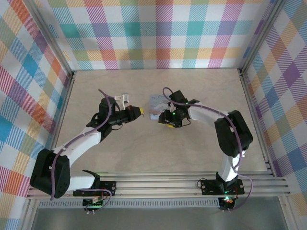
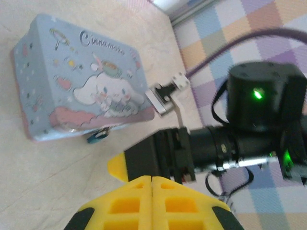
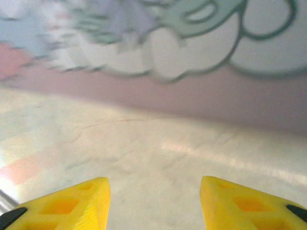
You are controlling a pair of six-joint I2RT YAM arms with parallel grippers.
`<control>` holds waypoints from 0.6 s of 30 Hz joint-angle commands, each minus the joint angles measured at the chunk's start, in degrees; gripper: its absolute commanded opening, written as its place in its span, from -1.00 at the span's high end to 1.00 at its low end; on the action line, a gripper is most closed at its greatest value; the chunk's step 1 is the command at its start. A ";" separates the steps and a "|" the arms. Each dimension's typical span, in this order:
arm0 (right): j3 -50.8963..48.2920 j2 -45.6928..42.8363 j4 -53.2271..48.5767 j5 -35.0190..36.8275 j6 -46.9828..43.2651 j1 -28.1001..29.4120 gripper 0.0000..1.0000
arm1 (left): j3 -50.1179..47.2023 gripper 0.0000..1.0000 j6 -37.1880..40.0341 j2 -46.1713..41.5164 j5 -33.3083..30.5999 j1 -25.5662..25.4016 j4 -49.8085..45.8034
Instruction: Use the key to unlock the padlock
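The pale-blue cartoon-print tin (image 2: 81, 81) lies on the table, and in the top view the tin (image 1: 156, 102) sits between the two arms. A tiny blue block, the padlock (image 2: 96, 136), rests against the tin's near bottom edge. My left gripper (image 2: 152, 178) is shut, its yellow tips pressed flush with nothing showing between them; from above the left gripper (image 1: 139, 111) points at the tin. My right gripper (image 3: 153, 201) stands open over bare table, facing the tin's side (image 3: 192, 96) close up. One of its yellow fingertips (image 2: 117, 168) shows near the padlock. The key is hidden.
The beige tabletop (image 1: 144, 153) is fenced by aluminium rails and plaid walls (image 1: 158, 33). The right arm's black wrist (image 2: 249, 129) and its cable cross close in front of my left gripper.
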 commanded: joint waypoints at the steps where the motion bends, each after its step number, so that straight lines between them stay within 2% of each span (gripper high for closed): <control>1: 3.17 -9.64 -0.58 -2.51 5.03 0.22 -0.02 | 5.26 1.00 -5.51 1.70 2.88 0.76 1.55; 6: 4.56 -15.20 12.19 -8.21 10.30 0.14 0.24 | 11.15 1.00 -11.75 5.71 5.56 0.86 4.35; 11: 4.84 -13.27 25.61 -14.96 19.46 0.22 0.24 | 13.46 1.00 -15.35 6.80 6.09 0.85 7.58; 18: 7.96 -9.26 25.65 -17.07 20.61 0.32 0.26 | 12.42 1.00 -19.26 6.39 5.37 0.84 12.12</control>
